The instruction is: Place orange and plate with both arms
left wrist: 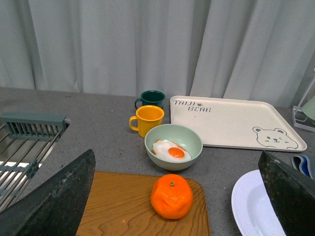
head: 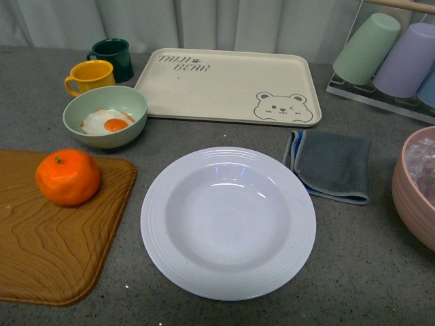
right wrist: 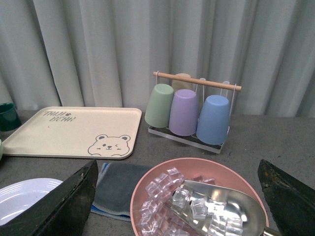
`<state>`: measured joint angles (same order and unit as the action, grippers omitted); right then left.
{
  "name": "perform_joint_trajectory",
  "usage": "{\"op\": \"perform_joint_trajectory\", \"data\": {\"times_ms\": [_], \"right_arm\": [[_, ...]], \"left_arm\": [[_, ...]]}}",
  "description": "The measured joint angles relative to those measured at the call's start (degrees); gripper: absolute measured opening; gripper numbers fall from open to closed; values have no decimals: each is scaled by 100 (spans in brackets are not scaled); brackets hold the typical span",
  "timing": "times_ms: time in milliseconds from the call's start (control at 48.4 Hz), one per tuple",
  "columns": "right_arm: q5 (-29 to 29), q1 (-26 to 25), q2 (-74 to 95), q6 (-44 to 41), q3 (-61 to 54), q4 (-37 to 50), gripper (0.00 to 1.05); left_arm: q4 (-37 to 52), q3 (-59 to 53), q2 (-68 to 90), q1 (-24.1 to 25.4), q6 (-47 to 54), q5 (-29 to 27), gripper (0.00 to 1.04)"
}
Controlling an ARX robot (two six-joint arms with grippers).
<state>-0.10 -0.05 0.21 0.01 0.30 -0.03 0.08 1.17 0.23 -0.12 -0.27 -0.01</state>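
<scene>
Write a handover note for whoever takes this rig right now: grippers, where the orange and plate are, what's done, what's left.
Left gripper: open, holding nothing, looking toward the orange from a distance.
Right gripper: open, holding nothing, over the right side of the counter.
Neither arm shows in the front view.
Orange: on the wooden board, front left, not gripped.
Plate: flat on the counter in the middle, to the right of the board, with nothing on it.
Done: nothing visible; neither item is grasped.
Left: grasp the orange, likely with the left arm, and the plate, likely with the right, then place both.
</scene>
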Motion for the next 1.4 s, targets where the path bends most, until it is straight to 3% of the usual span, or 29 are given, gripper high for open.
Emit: {"op": "perform_joint_trajectory", "data": {"times_ms": [826,868,909,1116,1405], "right_arm": [[0,0,0,2,0,0,95],[0,0,0,0,0,0,95],[0,0,0,2,0,0,95],[0,0,0,0,0,0,95],[0,0,0,0,0,0,95]], "left_arm": [[-190,50,87,-39,-48,-155,98],[-708,240,509,-39,-195,-262,98],[-621,271,1143,-9,-341,-175,98],[1606,820,4664,20,-588,734,98],[1893,1705,6975,-22,-424,1117,98]]}}
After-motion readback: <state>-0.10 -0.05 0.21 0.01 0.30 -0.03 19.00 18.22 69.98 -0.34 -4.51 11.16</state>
